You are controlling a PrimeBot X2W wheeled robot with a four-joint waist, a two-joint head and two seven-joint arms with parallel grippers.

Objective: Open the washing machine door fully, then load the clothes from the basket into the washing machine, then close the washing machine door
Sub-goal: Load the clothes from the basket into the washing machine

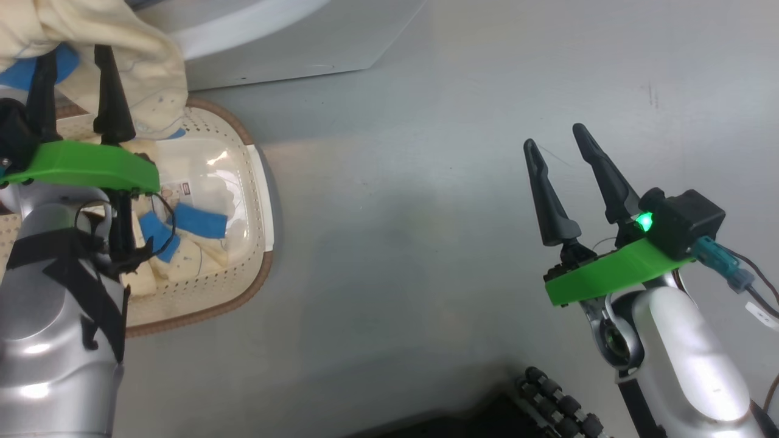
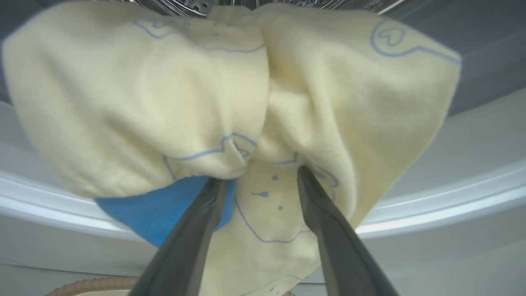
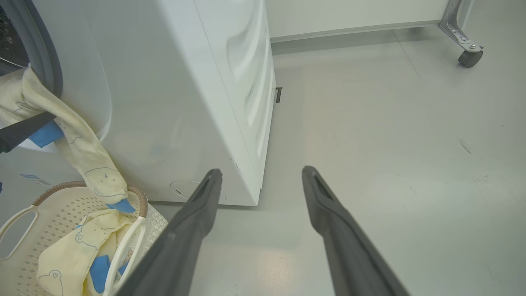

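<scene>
Head view: left gripper (image 1: 74,58) sits far left, reaching to the mouth of the washing machine (image 1: 286,58). Its fingers are apart, so it is released, not clamped. A cream-yellow garment (image 1: 128,42) with a blue patch is bunched against both fingertips.

Left wrist view: the same garment is draped over the lower lip of the mouth. The steel drum (image 2: 185,5) edge shows just beyond it. Cloth touches both fingers, jaws spread wide.

Right wrist view: the garment hangs out past the grey rubber rim (image 3: 49,70) and down the white front. Its lower end reaches the rim of the basket (image 3: 49,193).

The basket stands on the floor (image 1: 438,255) just in front of the machine, on the left of the scene, below the left arm. More clothes (image 1: 195,252) lie inside it, cream with blue patches. A label sticker shows on its bottom.

Right gripper (image 1: 554,137) is well apart on the right, hovering over bare floor, fingers spread, holding nothing. A caster wheel (image 3: 469,58) sits far right by the wall.
</scene>
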